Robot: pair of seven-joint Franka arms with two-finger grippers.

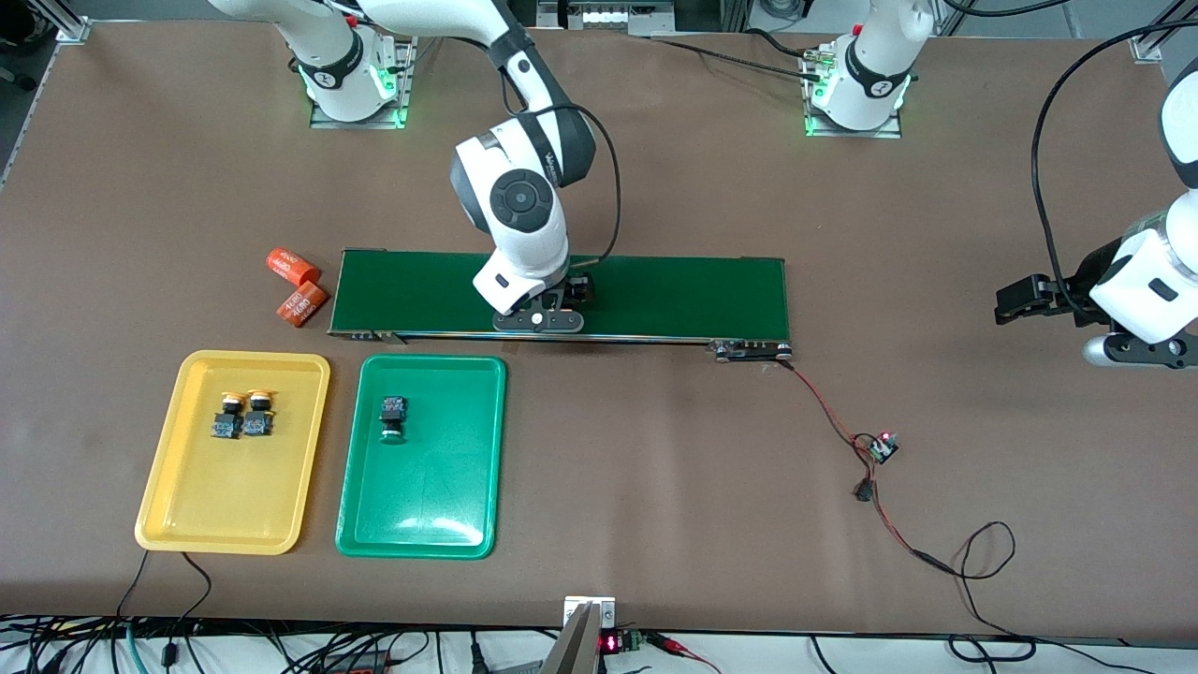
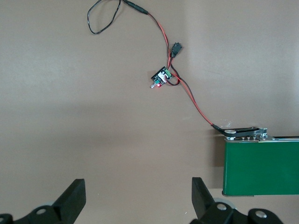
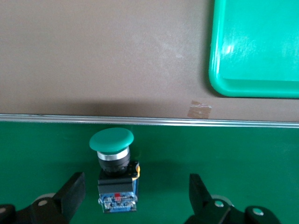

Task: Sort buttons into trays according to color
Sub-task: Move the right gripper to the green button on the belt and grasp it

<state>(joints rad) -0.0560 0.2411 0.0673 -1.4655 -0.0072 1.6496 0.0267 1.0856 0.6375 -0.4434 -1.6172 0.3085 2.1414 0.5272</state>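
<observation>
Last green button (image 3: 113, 170) is lying on the dark-green conveyor belt (image 1: 655, 298), right between the spread-wide fingers of my right gripper (image 1: 538, 320), not gripped yet. The other green one (image 1: 393, 417) sits in the green tray (image 1: 473, 449), both yellow buttons (image 1: 242, 415) in the yellow tray (image 1: 187, 487) beside it. My left gripper (image 2: 138, 200) waits wide open over bare brown tabletop (image 1: 655, 524) at its own end, near the belt's red-black wires (image 1: 847, 426). Two orange cylinders (image 1: 298, 285) lie past the belt's right-arm end.

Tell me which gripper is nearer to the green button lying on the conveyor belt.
Right. The right gripper hangs open directly over the green button on the conveyor belt, fingers either side of it. The left gripper waits open over bare table past the belt's end.
</observation>
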